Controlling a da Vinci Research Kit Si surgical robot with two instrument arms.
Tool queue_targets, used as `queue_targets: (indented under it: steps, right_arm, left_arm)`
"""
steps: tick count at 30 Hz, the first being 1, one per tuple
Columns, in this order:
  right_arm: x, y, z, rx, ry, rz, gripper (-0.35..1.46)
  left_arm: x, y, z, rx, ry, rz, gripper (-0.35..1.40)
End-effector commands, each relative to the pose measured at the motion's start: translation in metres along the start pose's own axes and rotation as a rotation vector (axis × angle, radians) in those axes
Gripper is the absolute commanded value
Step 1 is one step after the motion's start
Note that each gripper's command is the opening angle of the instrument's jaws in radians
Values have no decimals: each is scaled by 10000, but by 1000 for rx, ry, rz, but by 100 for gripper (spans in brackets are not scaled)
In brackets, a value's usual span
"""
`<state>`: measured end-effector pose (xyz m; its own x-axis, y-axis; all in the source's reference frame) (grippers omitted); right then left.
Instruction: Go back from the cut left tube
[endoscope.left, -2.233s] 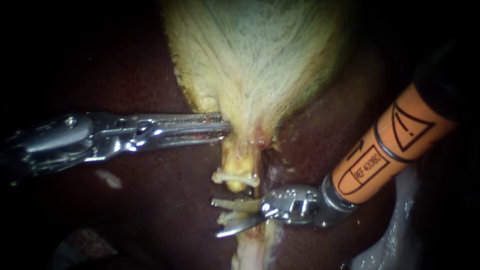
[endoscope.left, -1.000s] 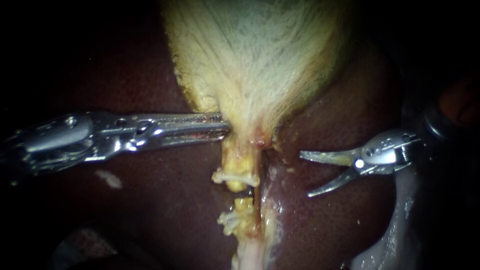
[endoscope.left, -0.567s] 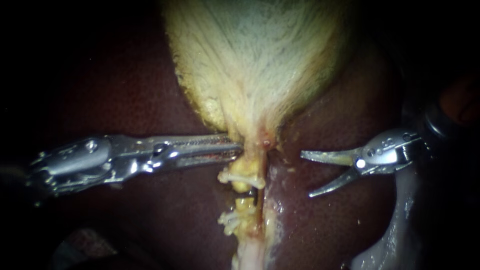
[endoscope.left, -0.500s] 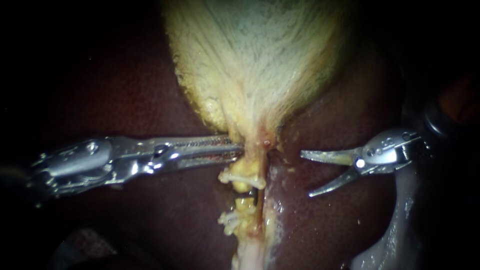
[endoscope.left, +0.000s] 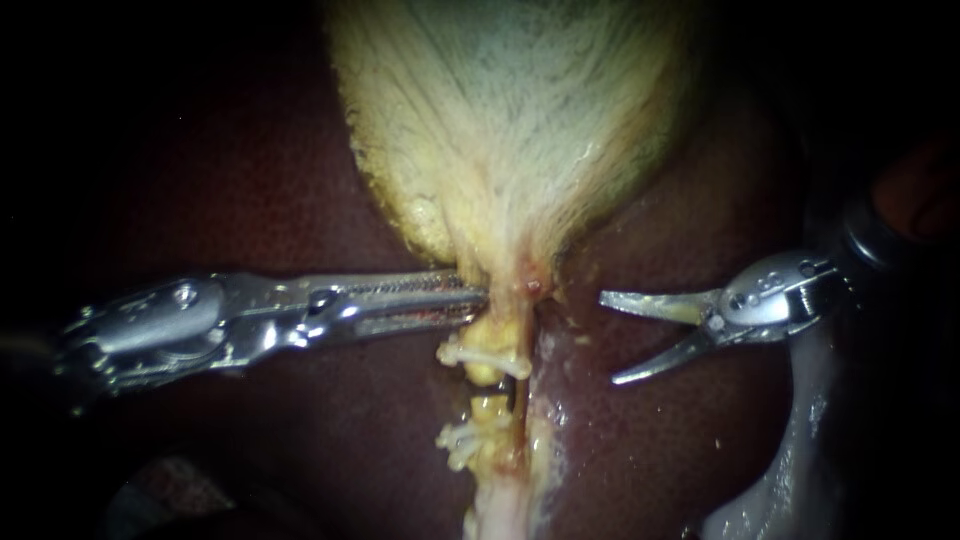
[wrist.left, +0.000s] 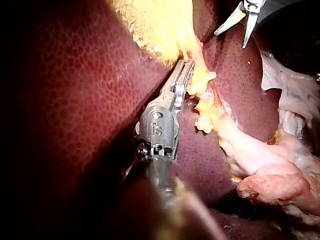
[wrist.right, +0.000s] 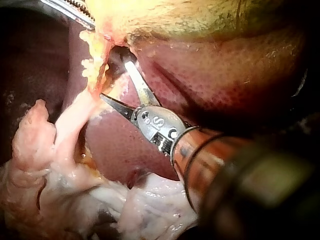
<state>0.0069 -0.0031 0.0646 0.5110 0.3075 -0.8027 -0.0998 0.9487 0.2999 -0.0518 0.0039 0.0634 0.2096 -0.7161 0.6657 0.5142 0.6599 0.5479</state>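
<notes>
My right instrument (endoscope.left: 606, 338), jaws wide and empty, lies apart from the cut left tube (endoscope.left: 488, 350) below the gallbladder (endoscope.left: 510, 130), whose neck my left instrument (endoscope.left: 484, 298) grips; I judge the tube's stumps soft, slippery and easily torn, best held just beside a clip (endoscope.left: 462, 355).

Two instruments, one gallbladder (endoscope.left: 510, 120), one liver (endoscope.left: 660, 450), one cut tube (endoscope.left: 487, 372), three clips.
Endoscope view: the left instrument (endoscope.left: 480, 298) comes in from 9 o'clock, the right instrument (endoscope.left: 607, 338) from 3 o'clock. The single gallbladder fills 12 o'clock. Toward 6 o'clock the tube lies in two pieces: an upper stump (endoscope.left: 485, 368) with an upper clip (endoscope.left: 478, 352) and a lower stump (endoscope.left: 488, 408) with two lower clips (endoscope.left: 458, 438).
</notes>
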Motion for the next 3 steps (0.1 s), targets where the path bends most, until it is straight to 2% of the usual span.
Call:
queue_targets:
  steps: [1, 3]
  right_arm:
    - [0, 0, 0, 3, 1, 0, 143]
    - [1, -1, 0, 16, 12, 1, 143]
  left_arm:
    - [0, 0, 0, 0, -1, -2, 5]
    - [0, 0, 0, 0, 0, -2, 5]
